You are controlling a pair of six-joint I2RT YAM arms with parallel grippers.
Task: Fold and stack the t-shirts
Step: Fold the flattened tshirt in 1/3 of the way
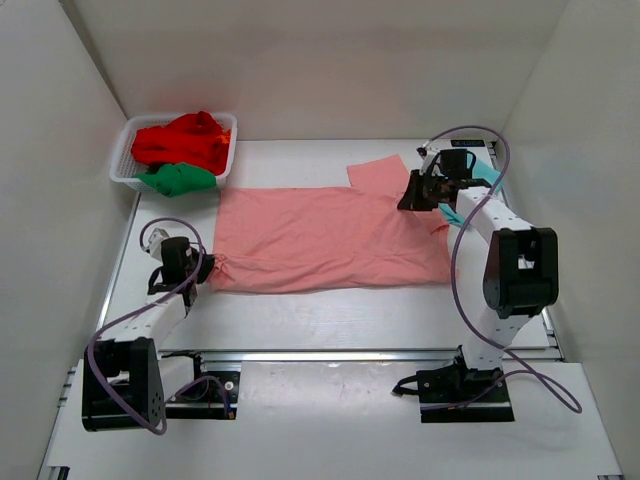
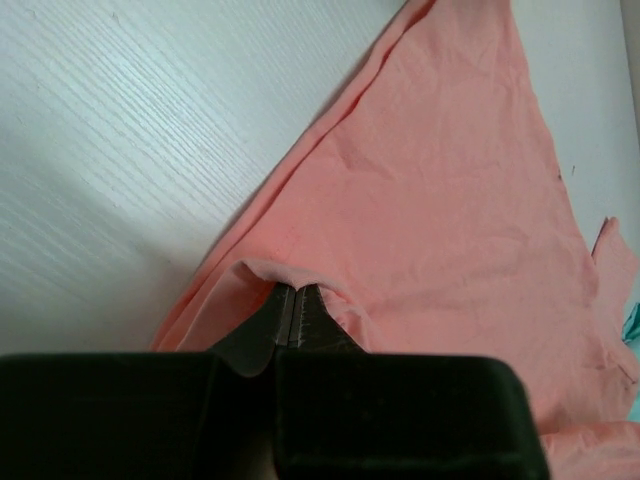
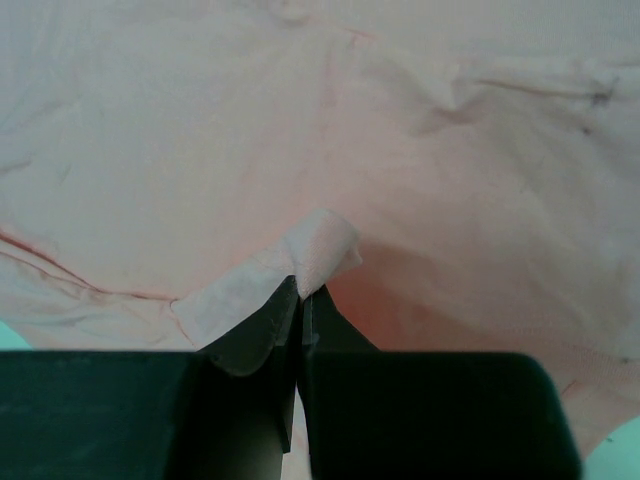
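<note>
The salmon-pink shirt [image 1: 320, 240] is lying spread flat across the middle of the table [image 1: 330, 320], with one sleeve [image 1: 378, 172] pointing toward the far wall. The left gripper [image 1: 205, 268] is pinching the shirt's near-left corner, its jaws pressed together on a small raised fold of fabric (the left wrist view is showing the fingertips [image 2: 283, 305] meeting with pink cloth bunched over them). The right gripper [image 1: 420, 192] is pinching the shirt at its far-right edge, just beside the sleeve, and its jaws are likewise closed on a little peak of cloth. A teal shirt [image 1: 452, 215] is peeking out from under the right arm at the table's right side, mostly hidden. In the far-left corner a white basket [image 1: 125, 158] is holding a red shirt [image 1: 185, 140] and a green shirt [image 1: 178, 180], both bunched up and touching each other.
</note>
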